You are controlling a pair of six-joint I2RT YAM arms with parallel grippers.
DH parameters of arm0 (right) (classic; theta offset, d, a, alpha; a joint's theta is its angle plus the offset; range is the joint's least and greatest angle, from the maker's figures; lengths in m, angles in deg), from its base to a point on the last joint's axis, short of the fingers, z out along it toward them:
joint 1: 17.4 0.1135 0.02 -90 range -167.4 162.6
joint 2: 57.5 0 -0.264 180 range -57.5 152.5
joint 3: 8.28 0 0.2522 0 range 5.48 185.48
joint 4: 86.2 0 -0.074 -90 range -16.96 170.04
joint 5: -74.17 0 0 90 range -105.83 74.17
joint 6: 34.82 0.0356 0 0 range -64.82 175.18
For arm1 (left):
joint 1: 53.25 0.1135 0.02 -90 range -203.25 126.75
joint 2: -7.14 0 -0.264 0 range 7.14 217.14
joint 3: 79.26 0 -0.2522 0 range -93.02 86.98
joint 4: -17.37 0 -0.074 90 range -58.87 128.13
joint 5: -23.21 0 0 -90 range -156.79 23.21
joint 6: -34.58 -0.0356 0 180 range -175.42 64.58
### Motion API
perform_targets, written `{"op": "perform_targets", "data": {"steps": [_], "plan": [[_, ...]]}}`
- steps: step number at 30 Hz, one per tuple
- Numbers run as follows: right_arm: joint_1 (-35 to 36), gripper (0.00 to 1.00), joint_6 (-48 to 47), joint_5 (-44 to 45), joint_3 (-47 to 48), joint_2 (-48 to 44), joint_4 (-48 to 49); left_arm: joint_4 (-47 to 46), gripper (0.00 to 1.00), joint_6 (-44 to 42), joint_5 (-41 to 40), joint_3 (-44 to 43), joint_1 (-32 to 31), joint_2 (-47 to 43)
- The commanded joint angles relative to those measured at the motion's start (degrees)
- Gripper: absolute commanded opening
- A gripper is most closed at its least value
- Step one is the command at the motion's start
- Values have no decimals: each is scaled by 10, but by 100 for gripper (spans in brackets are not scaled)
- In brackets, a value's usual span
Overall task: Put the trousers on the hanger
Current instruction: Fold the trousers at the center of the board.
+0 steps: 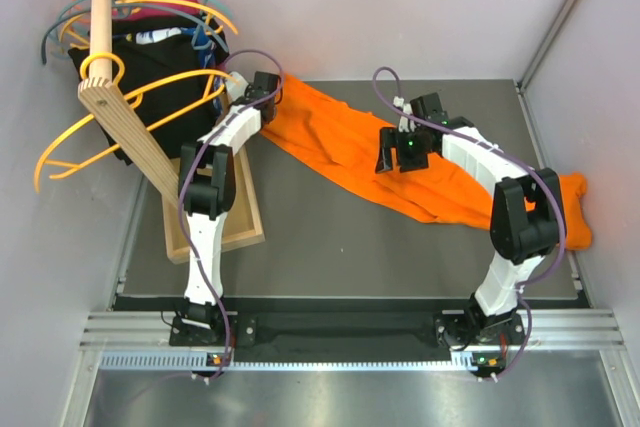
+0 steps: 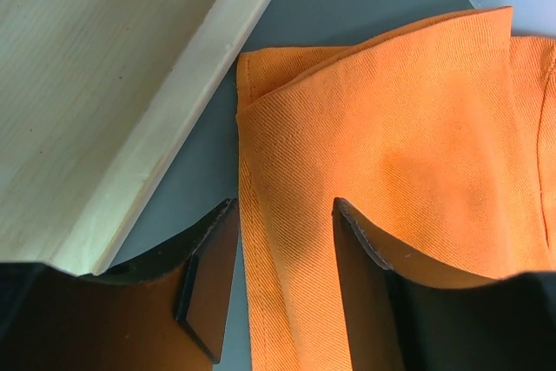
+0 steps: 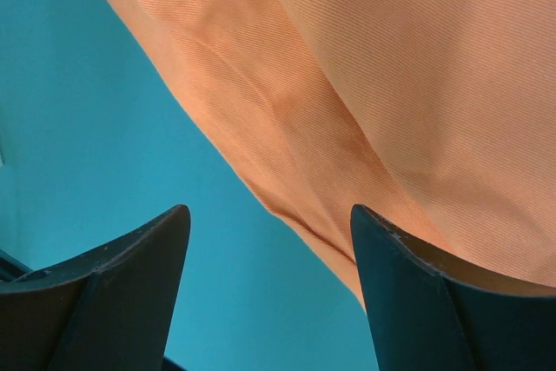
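Observation:
The orange trousers (image 1: 340,142) lie flat in a long diagonal band from the back left to the right edge of the table. My left gripper (image 1: 264,89) is open at their back-left end. In the left wrist view (image 2: 282,215) its fingers straddle the folded hem of the trousers (image 2: 391,154) without closing on it. My right gripper (image 1: 400,163) is open over the middle of the band. In the right wrist view (image 3: 269,223) the near edge of the trousers (image 3: 391,67) runs between its fingers. The amber-yellow hanger (image 1: 75,132) hangs by its ring on the wooden pole at the left.
A wooden rack (image 1: 125,127) with a pole stands at the back left on a wooden tray base (image 1: 215,232), also in the left wrist view (image 2: 104,84). It carries several teal and coral hangers and black garments (image 1: 150,57). Walls close in on both sides.

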Motion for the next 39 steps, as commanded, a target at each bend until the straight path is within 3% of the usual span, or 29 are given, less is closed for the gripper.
{"op": "perform_targets", "data": {"steps": [1,10,23,31,33,35,39], "plan": [[10,74,-13,11,6,2,-6,5,52,16,0,-22,13,3],[10,74,-7,29,10,21,-9,12,42,31,7,-18,15,13],[10,74,-7,33,13,20,-9,20,46,41,19,-19,19,28],[10,75,-7,37,13,19,-11,14,29,39,20,-20,23,37],[11,75,-6,35,11,20,-11,9,13,36,20,-19,24,35],[10,75,-5,35,9,20,-10,6,3,33,20,-19,23,29],[9,75,-8,43,5,19,-12,1,0,26,0,-19,22,12]]}}
